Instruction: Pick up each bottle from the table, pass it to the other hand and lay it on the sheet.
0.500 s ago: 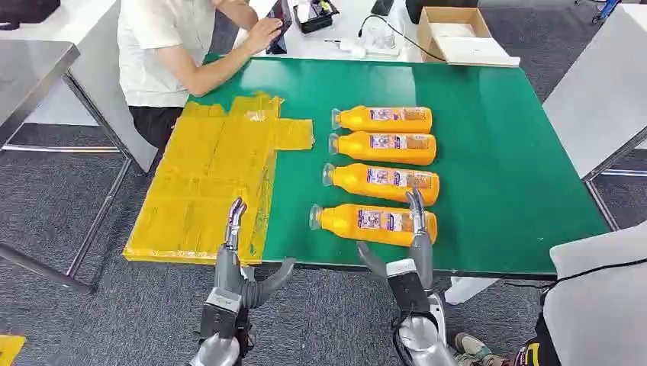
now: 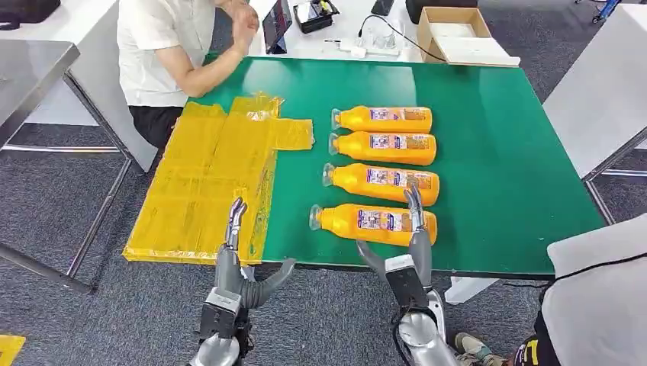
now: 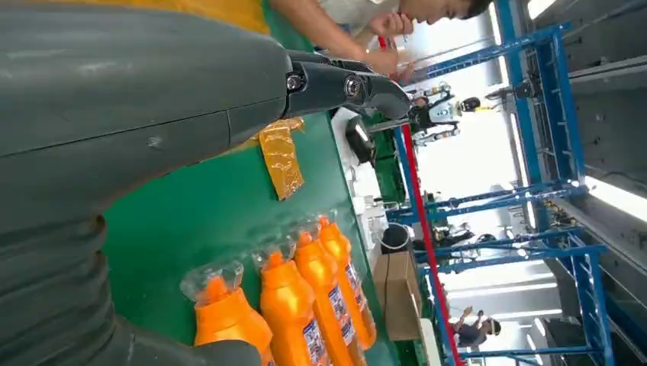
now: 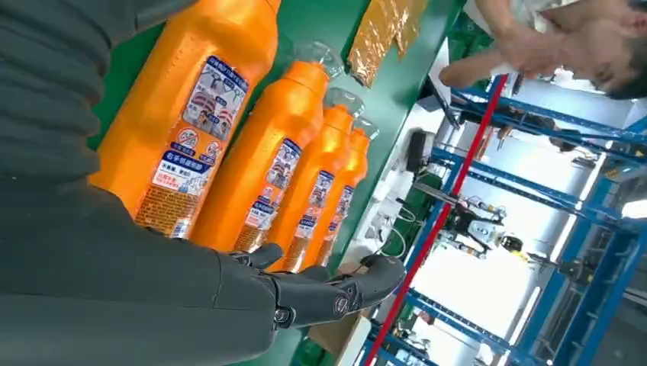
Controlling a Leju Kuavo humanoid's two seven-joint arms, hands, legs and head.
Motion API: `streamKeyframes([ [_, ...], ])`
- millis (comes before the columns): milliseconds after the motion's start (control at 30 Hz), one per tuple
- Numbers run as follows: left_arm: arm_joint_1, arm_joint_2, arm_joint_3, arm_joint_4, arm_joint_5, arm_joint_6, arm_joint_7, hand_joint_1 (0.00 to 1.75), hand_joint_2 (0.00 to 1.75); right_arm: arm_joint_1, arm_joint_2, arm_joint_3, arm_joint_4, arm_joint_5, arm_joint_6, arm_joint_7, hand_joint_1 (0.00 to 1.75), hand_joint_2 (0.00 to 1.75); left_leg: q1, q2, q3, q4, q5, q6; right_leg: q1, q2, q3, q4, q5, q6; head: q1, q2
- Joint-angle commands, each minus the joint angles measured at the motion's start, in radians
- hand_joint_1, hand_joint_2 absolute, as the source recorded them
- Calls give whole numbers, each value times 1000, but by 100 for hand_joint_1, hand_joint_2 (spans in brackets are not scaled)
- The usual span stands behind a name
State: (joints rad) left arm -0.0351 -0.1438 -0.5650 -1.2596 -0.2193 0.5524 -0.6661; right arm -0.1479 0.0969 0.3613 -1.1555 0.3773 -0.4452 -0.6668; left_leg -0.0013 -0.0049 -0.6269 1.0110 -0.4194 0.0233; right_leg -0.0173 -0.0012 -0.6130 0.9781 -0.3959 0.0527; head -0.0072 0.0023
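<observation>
Bottles, four orange ones, lie on their sides in a row on the green bench (image 2: 496, 152), caps pointing toward the yellow sheet (image 2: 206, 183), which is spread at the bench's left part and hangs over its near edge. None is on the sheet yet.

Nearest bottle (image 2: 374, 221) sits close to the bench's near edge. Right hand (image 2: 404, 255) is at that edge with fingers apart, holding nothing; long fingers (image 2: 416, 210) reach up over the bottom end of the nearest bottle, thumb out to the side. Can't tell from the head view if the fingers touch it. In the right wrist view the bottle (image 4: 194, 114) lies just beside the hand, the fingers (image 4: 336, 293) extended past it, not wrapped.

Left hand (image 2: 236, 263) waits at the near edge by the sheet's corner, fingers apart too, empty, one finger up over the sheet, thumb spread toward the right.

A person (image 2: 172, 53) sits at the far left corner, arm on the bench. Cardboard box (image 2: 454, 30) on the white table behind.

Step, my read: approach to the first pick, right hand on the nearest bottle. Next move calls for lowering the hand onto the bottle body and closing round it, then lifting and bringing it toward the left hand for the handover. Smooth round body could roll away if nudged first.
</observation>
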Motion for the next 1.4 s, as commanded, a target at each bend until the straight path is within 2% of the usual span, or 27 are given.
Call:
streamKeyframes([
  [33, -41, 19, -33, 25, 16, 4, -32, 0, 175, -50, 16, 15, 67, -42, 37, -11, 0, 175, 1, 1, 3, 0, -1, -1, 1, 1, 3, 0, -1, -1, 0, 0],
  [133, -48, 24, -41, 15, 40, -10, -32, 0, 175, -41, 21, 20, 60, -65, 50, -28, 0, 175, 1, 1, 6, 0, -2, -2, 1, 1, 6, 0, -2, -3, 0, 0],
  [200, -44, 32, -38, 2, 66, -22, -32, 0, 175, -45, 8, 28, 80, -44, 49, 17, 0, 175, 1, 0, 3, -1, -1, -1, 1, 0, 3, 0, -1, -1, 0, 0],
  [233, -33, 31, -38, -11, 63, -17, -32, 0, 175, -44, -8, 38, 85, 14, -6, 21, 0, 175, 2, 1, 10, 0, -4, -2, 2, 1, 10, 0, -4, -4, 0, 0],
  [300, -23, 30, -40, -14, 57, -8, -32, 0, 175, -55, -33, 46, 115, 110, -89, 48, 0, 175, 0, 1, 3, -1, -1, -1, 1, 1, 3, -1, -1, -1, 0, 0],
  [333, -14, 31, -36, -13, 59, -10, -32, 0, 175, -72, -56, 51, 145, 189, -142, 88, 0, 175, 1, 1, 7, -1, -2, -1, 1, 1, 7, -1, -2, -2, 0, 0],
  [367, -11, 29, -33, -4, 60, -25, -32, 0, 175, -114, -92, 90, 201, 348, -167, 225, 0, 175, 1, 1, 6, -1, -1, -1, 1, 0, 6, -2, -1, -1, 0, 0],
  [467, -7, 26, -26, -10, 61, -41, -32, 0, 175, -199, -117, 91, 311, 424, -91, 296, 0, 175, 0, 3, 5, -1, -1, -1, 0, 2, 5, -2, 0, -1, 0, 0],
  [567, -16, 17, -17, 0, 60, -69, -32, 0, 175, -244, -127, 134, 386, 559, -97, 364, 0, 175, 0, 1, 4, -1, -1, -1, 0, 1, 4, -1, 0, -1, 0, 0],
  [700, -13, 12, -14, 6, 52, -73, -32, 0, 175, -252, -127, 140, 406, 596, -99, 400, 0, 175, 0, 1, 7, -1, -2, -1, 1, 1, 7, -2, -1, -2, 0, 0],
  [800, -11, 13, -13, 10, 47, -73, -32, 0, 175, -259, -126, 145, 414, 626, -89, 438, 0, 175, 0, 0, 3, -1, 0, 0, 0, 0, 3, -1, 0, -1, 0, 0],
  [867, -10, 13, -11, 11, 43, -76, -32, 0, 175, -262, -127, 151, 415, 658, -93, 463, 0, 175, 1, 2, 9, 0, -3, -1, 1, 2, 9, -1, -2, -2, 0, 0],
  [967, -9, 11, -9, 11, 38, -75, -32, 0, 175, -265, -123, 148, 417, 665, -88, 475, 0, 175, 0, 0, 4, 0, 0, 0, 0, 0, 4, 0, 0, -1, 0, 0],
  [1033, -9, 11, -9, 11, 38, -75, -32, 0, 175, -265, -123, 148, 417, 665, -88, 475, 0, 175, 1, 2, 10, 0, -3, -1, 1, 2, 10, -1, -3, -2, 0, 0],
  [1067, -9, 11, -9, 11, 38, -75, -32, 0, 175, -265, -123, 148, 417, 665, -88, 475, 0, 175, 0, 1, 4, 0, -1, 0, 0, 1, 4, -1, 0, -1, 0, 0],
  [1100, -9, 11, -9, 11, 38, -75, -32, 0, 175, -265, -123, 148, 417, 665, -88, 475, 0, 175, 0, 1, 7, 0, -2, -1, 1, 1, 7, -1, -1, -2, 0, 0],
  [1233, -9, 11, -5, 18, 32, -80, -32, 0, 175, -283, -118, 147, 444, 659, -16, 501, 0, 175, 0, 1, 5, 0, -1, -1, 0, 1, 5, 0, -1, -2, 0, 0],
  [1400, 0, 6, 14, 16, 18, -87, -32, 0, 175, -307, -123, 171, 454, 729, 62, 618, 0, 175, 0, 1, 4, 0, -1, -1, 0, 1, 4, 0, 0, -1, 0, 0],
])
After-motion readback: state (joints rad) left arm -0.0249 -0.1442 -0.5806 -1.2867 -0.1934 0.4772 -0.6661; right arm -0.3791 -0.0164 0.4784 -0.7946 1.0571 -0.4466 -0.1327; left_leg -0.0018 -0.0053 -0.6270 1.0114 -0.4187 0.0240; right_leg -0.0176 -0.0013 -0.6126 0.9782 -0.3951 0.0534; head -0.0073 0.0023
